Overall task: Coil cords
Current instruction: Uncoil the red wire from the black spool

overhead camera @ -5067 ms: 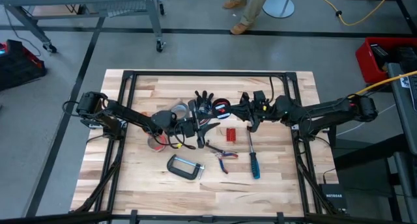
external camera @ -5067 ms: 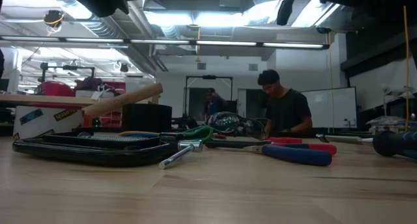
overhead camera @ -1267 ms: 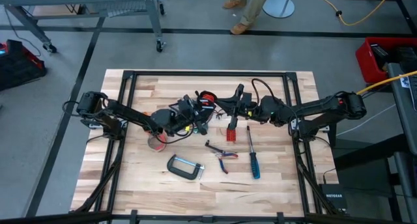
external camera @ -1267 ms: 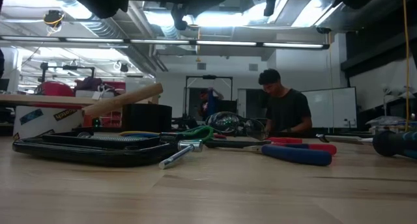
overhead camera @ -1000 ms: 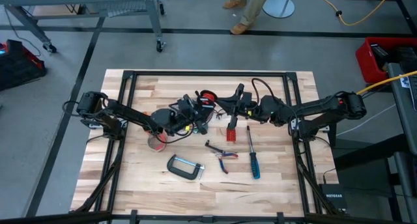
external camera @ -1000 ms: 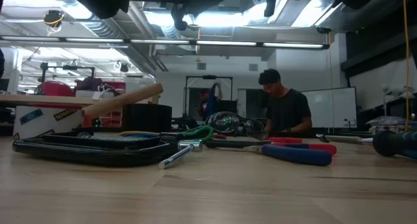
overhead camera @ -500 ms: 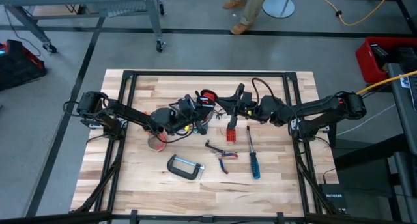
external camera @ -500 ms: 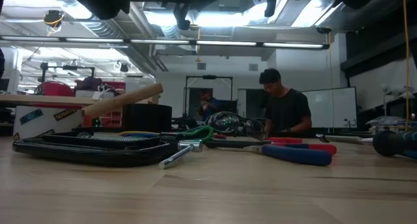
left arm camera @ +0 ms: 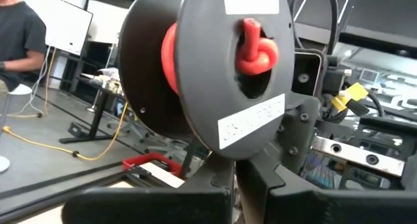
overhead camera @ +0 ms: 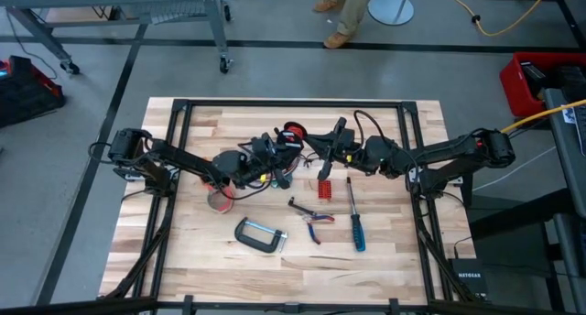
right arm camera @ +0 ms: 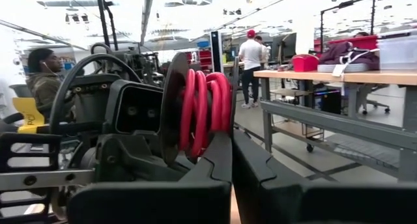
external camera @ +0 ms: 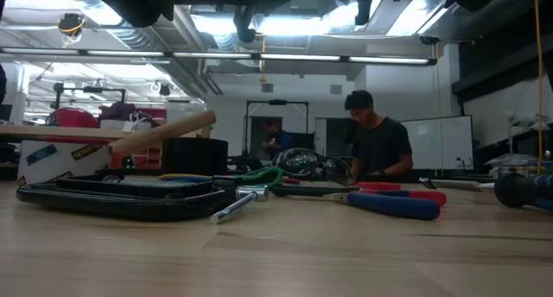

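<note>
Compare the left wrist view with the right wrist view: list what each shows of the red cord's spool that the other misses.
Left wrist only: the black spool's flat labelled face, with the red cord's looped end poking through the hub hole. Right wrist only: the spool edge-on, the cord wound around it in several turns. Both: that spool, close ahead of the left hand and the right hand respectively.

Both arms reach in toward the middle. The left end effector [overhead camera: 275, 159] and right end effector [overhead camera: 322, 153] are both squeezed closed, raised up.
</note>
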Controlling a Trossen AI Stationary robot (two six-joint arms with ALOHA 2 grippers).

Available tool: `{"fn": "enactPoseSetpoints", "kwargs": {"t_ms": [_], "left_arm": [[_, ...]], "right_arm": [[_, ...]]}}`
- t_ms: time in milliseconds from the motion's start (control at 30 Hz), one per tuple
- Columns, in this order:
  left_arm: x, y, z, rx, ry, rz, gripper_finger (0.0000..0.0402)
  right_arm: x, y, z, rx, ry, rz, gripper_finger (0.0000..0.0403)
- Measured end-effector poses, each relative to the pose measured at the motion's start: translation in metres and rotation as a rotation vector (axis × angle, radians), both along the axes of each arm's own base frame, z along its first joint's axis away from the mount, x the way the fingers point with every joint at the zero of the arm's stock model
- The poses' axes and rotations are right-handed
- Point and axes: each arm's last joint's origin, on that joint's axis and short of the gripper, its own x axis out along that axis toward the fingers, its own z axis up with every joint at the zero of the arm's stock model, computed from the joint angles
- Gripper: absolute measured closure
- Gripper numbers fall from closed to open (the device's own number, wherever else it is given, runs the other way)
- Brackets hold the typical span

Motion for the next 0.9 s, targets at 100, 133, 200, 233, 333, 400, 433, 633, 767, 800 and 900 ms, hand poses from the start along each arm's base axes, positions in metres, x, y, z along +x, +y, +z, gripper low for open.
{"fn": "enactPoseSetpoints", "kwargs": {"t_ms": [100, 133, 200, 233, 333, 400, 433, 633, 767, 800, 900], "left_arm": [[0.000, -0.001, -0.001, -0.022, 0.002, -0.013, 0.0401], [0.000, -0.002, -0.001, -0.026, 0.004, -0.016, 0.0401], [0.000, -0.004, -0.002, -0.030, 0.003, -0.025, 0.0401], [0.000, -0.005, -0.002, -0.032, 0.002, -0.029, 0.0401], [0.000, -0.009, -0.001, -0.031, 0.000, -0.042, 0.0401], [0.000, -0.011, -0.001, -0.025, -0.003, -0.066, 0.0401], [-0.001, -0.012, 0.000, -0.025, -0.006, -0.070, 0.0401], [-0.001, -0.010, 0.001, -0.024, -0.022, -0.053, 0.0401], [-0.001, -0.011, 0.002, -0.025, -0.026, -0.055, 0.0401], [-0.001, -0.011, 0.002, -0.027, -0.027, -0.055, 0.0401], [-0.001, -0.011, 0.002, -0.037, -0.038, -0.075, 0.0396]], "right_arm": [[0.000, 0.000, 0.000, 0.000, 0.003, -0.005, 0.0403], [0.000, 0.000, 0.000, 0.001, 0.005, -0.007, 0.0403], [0.000, 0.000, -0.001, 0.002, 0.006, -0.015, 0.0403], [0.000, -0.001, -0.001, 0.004, 0.008, -0.024, 0.0403], [0.000, -0.001, -0.002, 0.005, 0.026, -0.035, 0.0403], [0.000, -0.002, -0.005, 0.005, 0.052, -0.062, 0.0403], [0.001, -0.003, -0.006, 0.005, 0.065, -0.066, 0.0403], [0.001, -0.003, -0.013, 0.005, 0.137, -0.092, 0.0403], [0.001, -0.003, -0.014, 0.006, 0.139, -0.090, 0.0403], [0.001, -0.003, -0.014, 0.005, 0.142, -0.089, 0.0403], [0.001, -0.003, -0.016, -0.002, 0.165, -0.087, 0.0403]]}}
